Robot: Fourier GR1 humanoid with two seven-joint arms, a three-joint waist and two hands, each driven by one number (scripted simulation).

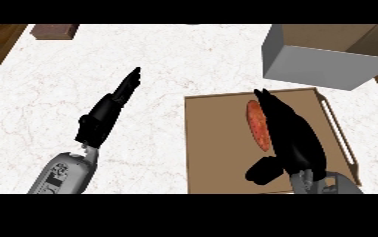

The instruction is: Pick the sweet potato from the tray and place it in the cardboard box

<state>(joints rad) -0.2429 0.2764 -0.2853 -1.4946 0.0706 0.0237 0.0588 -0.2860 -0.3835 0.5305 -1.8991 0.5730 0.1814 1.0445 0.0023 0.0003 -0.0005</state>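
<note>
An orange-red sweet potato (256, 124) lies lengthwise on the brown tray (214, 146). My right hand (295, 136) rests over the tray just to the right of the sweet potato, fingers straight and pointing away, their edge against its right side; the thumb sticks out low at the left. The hand covers part of the sweet potato's right edge. The cardboard box (317, 56), grey outside and brown inside, stands at the back right beyond the tray. My left hand (111, 111) hovers over the white counter at the left, fingers straight, holding nothing.
The tray has a pale handle (341, 131) on its right side. A dark brown block (54, 31) lies at the far left back of the marble counter (177, 61). A wooden edge (7, 41) shows at the far left.
</note>
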